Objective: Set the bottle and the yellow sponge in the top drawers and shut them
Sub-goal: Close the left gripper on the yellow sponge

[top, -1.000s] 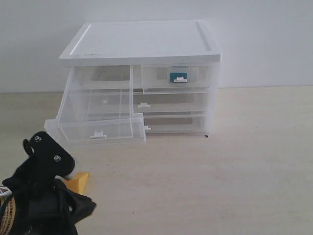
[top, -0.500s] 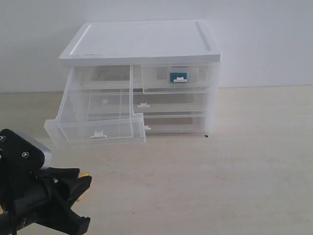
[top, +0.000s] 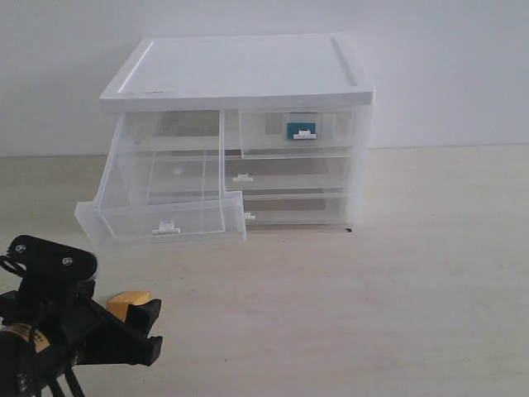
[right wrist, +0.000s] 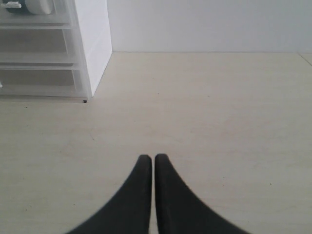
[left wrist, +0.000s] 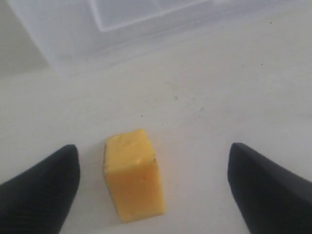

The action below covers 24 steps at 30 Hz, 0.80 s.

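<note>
The yellow sponge point(left wrist: 132, 175) lies on the table between the wide-apart fingers of my left gripper point(left wrist: 152, 148), nearer one finger and touching neither. From outside, the sponge point(top: 127, 301) peeks out just behind the open left gripper point(top: 147, 332) at the front left. The left top drawer point(top: 162, 217) is pulled far out and sags forward. The right top drawer point(top: 297, 132) is shut, and the teal bottle point(top: 299, 128) shows through its front. My right gripper point(right wrist: 153, 158) hovers shut over bare table, holding nothing.
The white-topped drawer cabinet point(top: 240, 70) stands at the back against the wall, with two full-width drawers point(top: 289, 175) below the top ones. In the right wrist view the cabinet's side point(right wrist: 92, 44) stands off to one side. The pulled-out drawer point(left wrist: 136, 22) lies just beyond the sponge.
My left gripper has gone from shut to wide open and has swung low around the sponge. The sponge, the drawers and the right gripper have stayed put.
</note>
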Each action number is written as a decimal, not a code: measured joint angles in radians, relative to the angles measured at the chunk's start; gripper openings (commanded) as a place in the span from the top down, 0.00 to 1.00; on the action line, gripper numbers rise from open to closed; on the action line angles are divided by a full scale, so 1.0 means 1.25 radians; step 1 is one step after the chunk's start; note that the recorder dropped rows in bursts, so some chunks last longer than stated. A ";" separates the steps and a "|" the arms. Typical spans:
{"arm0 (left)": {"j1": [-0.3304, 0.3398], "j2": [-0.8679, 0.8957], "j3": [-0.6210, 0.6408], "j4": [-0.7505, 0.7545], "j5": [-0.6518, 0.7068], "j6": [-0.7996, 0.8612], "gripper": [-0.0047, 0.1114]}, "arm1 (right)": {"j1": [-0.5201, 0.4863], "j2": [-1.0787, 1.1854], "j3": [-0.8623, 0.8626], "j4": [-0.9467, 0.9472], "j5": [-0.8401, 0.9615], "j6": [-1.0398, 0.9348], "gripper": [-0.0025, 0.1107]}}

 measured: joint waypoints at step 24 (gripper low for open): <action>0.013 0.117 -0.069 -0.025 -0.041 -0.008 0.45 | 0.000 0.000 0.000 0.000 0.000 0.000 0.98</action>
